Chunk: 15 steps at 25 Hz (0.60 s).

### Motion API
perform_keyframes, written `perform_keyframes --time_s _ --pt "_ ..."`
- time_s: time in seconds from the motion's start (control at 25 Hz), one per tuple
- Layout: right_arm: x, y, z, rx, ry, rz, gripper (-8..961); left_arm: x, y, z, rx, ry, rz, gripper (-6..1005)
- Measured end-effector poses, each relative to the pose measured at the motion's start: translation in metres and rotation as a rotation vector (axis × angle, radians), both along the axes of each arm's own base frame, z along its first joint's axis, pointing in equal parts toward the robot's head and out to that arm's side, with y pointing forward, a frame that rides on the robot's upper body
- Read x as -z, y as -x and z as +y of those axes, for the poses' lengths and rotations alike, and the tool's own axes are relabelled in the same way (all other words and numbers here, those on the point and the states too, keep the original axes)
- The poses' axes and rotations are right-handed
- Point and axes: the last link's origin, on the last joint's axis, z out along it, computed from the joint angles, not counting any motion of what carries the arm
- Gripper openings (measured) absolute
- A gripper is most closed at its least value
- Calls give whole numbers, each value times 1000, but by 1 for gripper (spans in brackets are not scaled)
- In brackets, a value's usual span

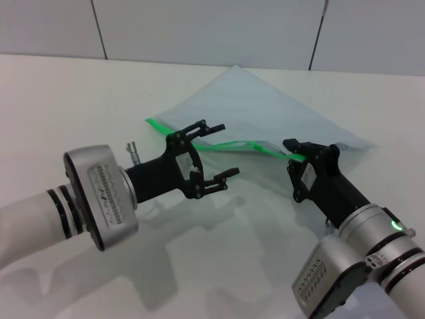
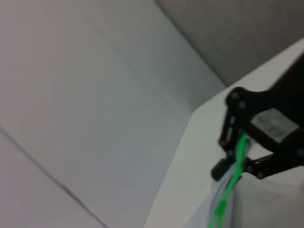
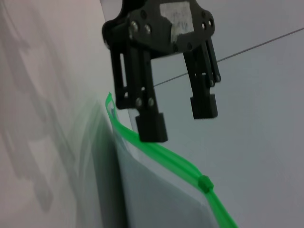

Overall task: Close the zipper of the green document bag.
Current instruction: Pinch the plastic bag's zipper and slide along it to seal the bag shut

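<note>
Zipper status: both grippers at green edge

Bag pos.: green document bag (image 1: pixel 265 113) on white table (image 1: pixel 60 100) with near edge held up, angled, far corner toward wall. Zipper (image 1: pixel 232 145) runs along near long edge, from left end by left gripper across to right gripper. Edge bows upward mid-span.

L gripper (image 1: pixel 220 150): fingers spread wide, one above zipper strip, one below/nearer; not touching strip in head view. R wrist view shows same: two black fingers (image 3: pixel 152 127) apart, just over green edge.

R gripper (image 1: pixel 294 155): at right end of strip. L wrist view shows fingers pinched on green strip (image 2: pixel 239 152).

Slider tab (image 3: pixel 204 182): small green knob on strip, between the two grippers.
</note>
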Motion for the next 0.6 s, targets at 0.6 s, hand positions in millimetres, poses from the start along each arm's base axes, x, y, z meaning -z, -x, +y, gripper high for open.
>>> perform_keyframes --time_s 0.6 --pt "3 6 -4 -51 17 -18 59 2 -6 1 171 -93 122 720"
